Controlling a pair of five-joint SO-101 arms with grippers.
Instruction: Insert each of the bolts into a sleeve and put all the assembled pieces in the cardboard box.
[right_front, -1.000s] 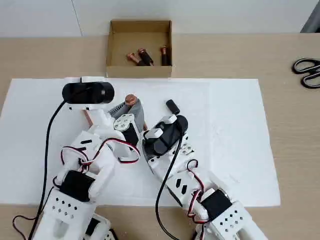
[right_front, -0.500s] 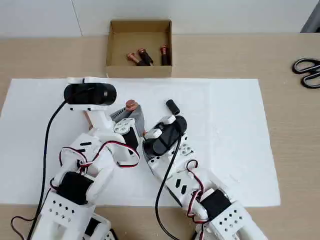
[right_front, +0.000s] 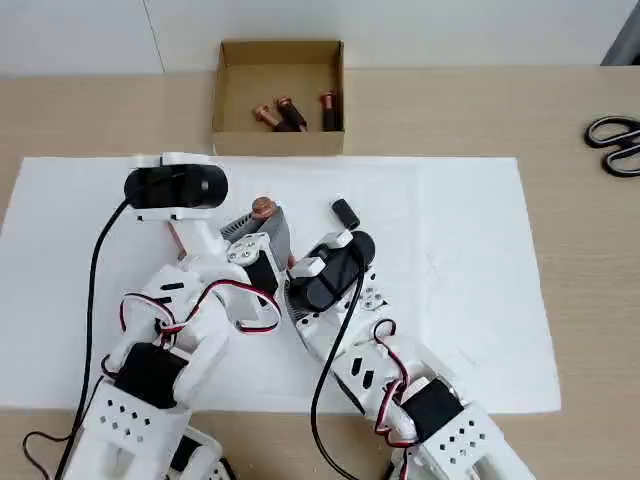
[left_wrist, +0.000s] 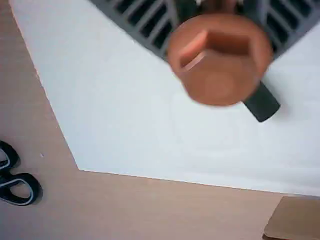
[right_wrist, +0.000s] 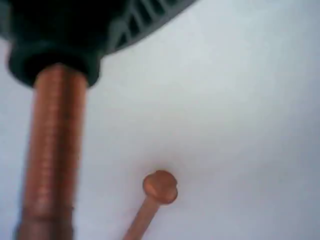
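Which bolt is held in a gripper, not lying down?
The bolt in the left gripper, above the white paper. Three others lie in the cardboard box, one loose on the paper.

the cardboard box (right_front: 232, 80) stands on the worktop (right_front: 450, 110) behind the sheet (right_front: 460, 250), with three assembled pieces (right_front: 290, 113) in it. a loose sleeve (right_front: 345, 213) lies on the sheet before the box; scissors (right_front: 615, 145) lie far right.

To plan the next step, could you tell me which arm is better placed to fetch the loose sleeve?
Right, probably: the sleeve lies on the paper just ahead of it, while the left gripper holds a bolt.
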